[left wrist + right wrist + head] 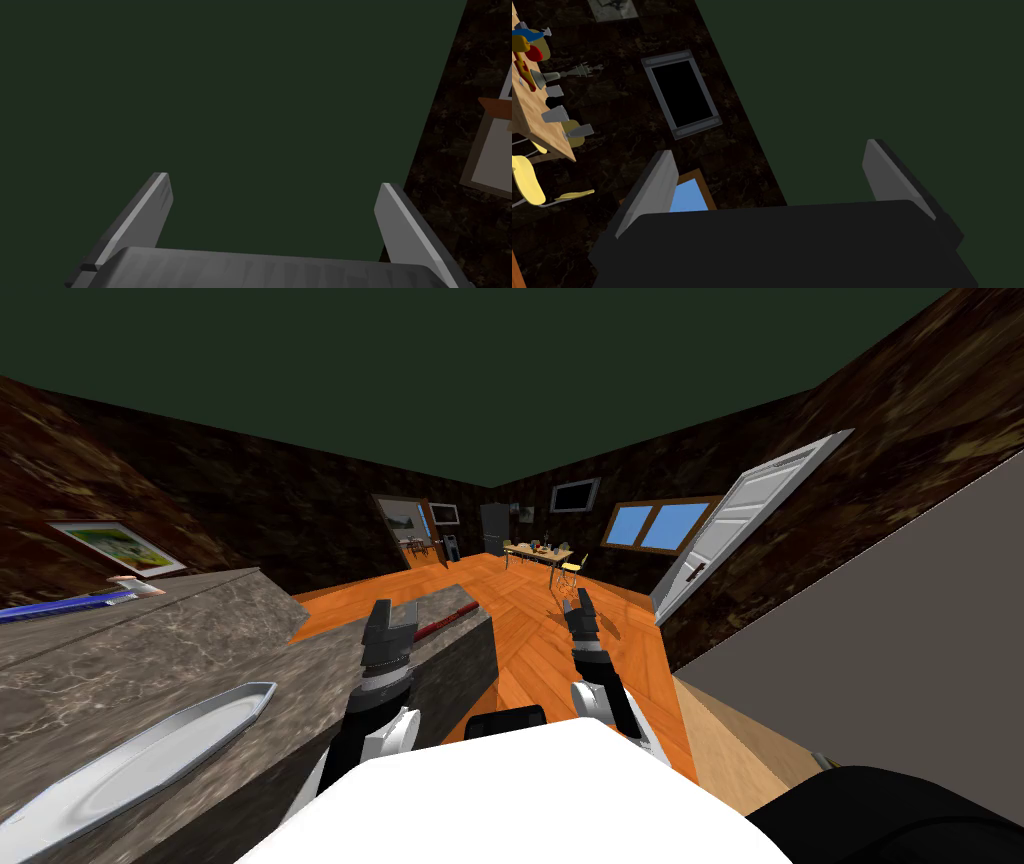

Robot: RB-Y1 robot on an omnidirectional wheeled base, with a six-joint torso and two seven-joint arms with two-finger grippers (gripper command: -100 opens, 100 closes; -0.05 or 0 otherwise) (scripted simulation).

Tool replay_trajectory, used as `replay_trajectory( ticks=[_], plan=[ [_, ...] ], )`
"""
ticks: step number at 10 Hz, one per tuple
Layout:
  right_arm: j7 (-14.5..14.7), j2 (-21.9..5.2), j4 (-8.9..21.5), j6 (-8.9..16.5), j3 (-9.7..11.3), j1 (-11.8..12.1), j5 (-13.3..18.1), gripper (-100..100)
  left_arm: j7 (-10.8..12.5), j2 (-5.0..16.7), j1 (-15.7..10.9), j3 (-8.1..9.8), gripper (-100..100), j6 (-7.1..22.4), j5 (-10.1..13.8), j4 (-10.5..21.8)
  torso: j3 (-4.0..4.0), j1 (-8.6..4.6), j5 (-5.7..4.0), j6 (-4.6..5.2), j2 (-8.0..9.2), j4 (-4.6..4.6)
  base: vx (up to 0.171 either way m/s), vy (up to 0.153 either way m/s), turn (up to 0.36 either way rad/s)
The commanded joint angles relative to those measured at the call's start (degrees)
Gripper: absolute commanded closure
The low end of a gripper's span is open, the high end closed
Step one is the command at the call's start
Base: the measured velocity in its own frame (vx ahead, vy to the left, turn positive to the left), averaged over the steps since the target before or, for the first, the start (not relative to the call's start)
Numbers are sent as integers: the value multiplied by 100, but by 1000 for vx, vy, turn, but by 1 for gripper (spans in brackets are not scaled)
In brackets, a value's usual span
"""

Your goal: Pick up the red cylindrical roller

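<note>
My left gripper is held up over the worktop with its fingers apart and empty. It points upward rather than down at anything, so I judge the reach has not yet begun. My right gripper is likewise spread and empty, out over the floor. Just beyond the left one lies the roller, a thin red rod along the worktop's far edge. I count two grippers, one roller and one plate, the plate nearer me on the worktop.
</note>
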Motion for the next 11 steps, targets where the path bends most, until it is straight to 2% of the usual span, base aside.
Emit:
replay_trajectory(
  ticks=[1,4,9,10,11],
  plan=[
    [0,0,0,0,0,0,0,0,-11,232,24,101,-100,151,105,52,0,0,0,0,0,0,7,-5,-11],
    [0,0,0,0,0,0,0,0,-28,556,86,346,-100,525,369,172,-4,-1,0,0,-8,-2,22,-10,-11],
    [0,0,0,0,0,1,0,0,-35,1158,284,977,-100,1486,1115,483,-10,-5,-1,0,-18,-4,38,-20,-26],
    [0,0,0,0,0,1,0,0,-35,1158,284,977,-100,1556,1115,483,-10,-7,-2,0,-17,-4,30,-25,-4],
    [0,0,0,0,0,0,0,0,-27,1289,337,1124,-100,1801,1303,559,-8,-8,-1,0,-13,-3,30,-18,-24]
  ],
)
